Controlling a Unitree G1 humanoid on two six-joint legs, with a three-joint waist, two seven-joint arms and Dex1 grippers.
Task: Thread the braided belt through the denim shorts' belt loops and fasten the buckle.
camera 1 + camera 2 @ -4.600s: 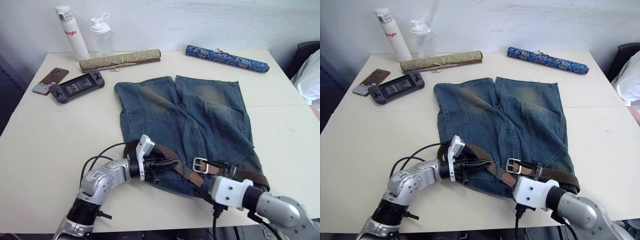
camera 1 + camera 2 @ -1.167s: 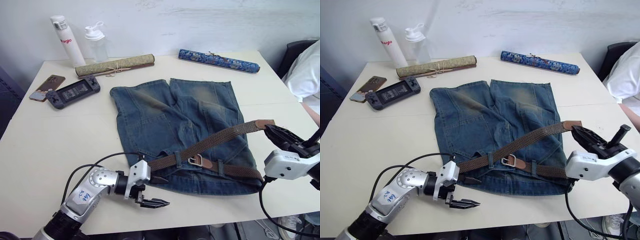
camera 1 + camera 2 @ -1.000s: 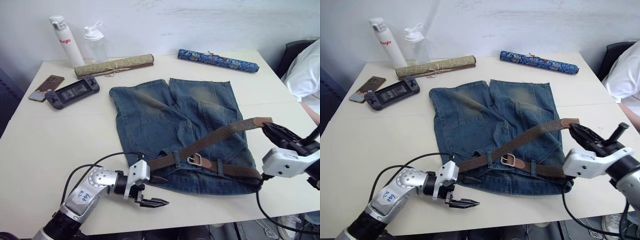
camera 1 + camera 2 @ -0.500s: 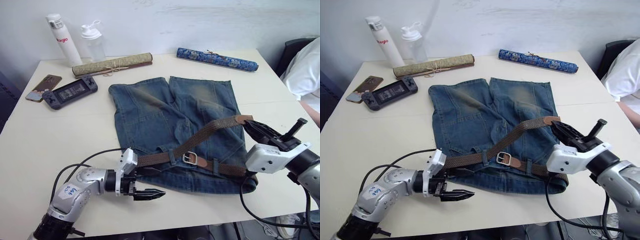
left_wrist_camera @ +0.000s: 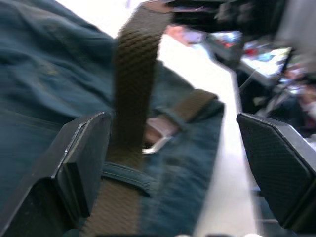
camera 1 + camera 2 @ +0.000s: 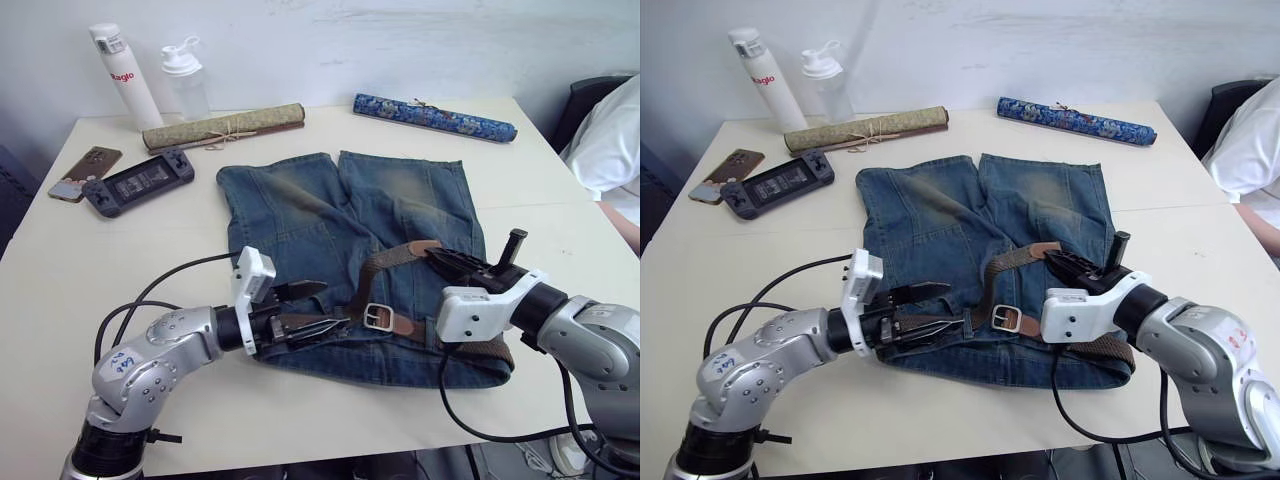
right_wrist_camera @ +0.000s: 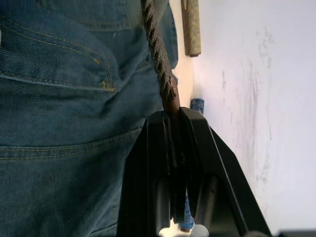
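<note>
The denim shorts [image 6: 330, 205] lie flat mid-table, waistband toward me. The braided belt [image 6: 383, 266] runs along the waistband through a belt loop [image 5: 123, 176], with the silver buckle [image 6: 378, 317] lying near the middle. From there the strap folds up and back over the shorts. My right gripper [image 6: 434, 253] is shut on the belt's brown leather tip, just above and right of the buckle; the right wrist view shows the strap [image 7: 157, 52] running out from its closed fingers [image 7: 168, 143]. My left gripper [image 6: 333, 305] is open over the waistband's left part, its fingers [image 5: 81, 163] straddling the strap, pointing at the buckle.
At the table's [image 6: 110, 270] far side stand a white bottle [image 6: 118, 77] and a clear shaker bottle [image 6: 185, 82], with a rolled olive mat [image 6: 222, 125] and a blue patterned roll [image 6: 432, 116]. A game console [image 6: 138, 183] and phone [image 6: 78, 174] lie far left. A person in white [image 6: 608, 150] sits at right.
My left gripper rose from the bare table in front of the shorts onto the waistband and opened wider. My right gripper carried the belt tip leftward, folding the strap toward the buckle.
</note>
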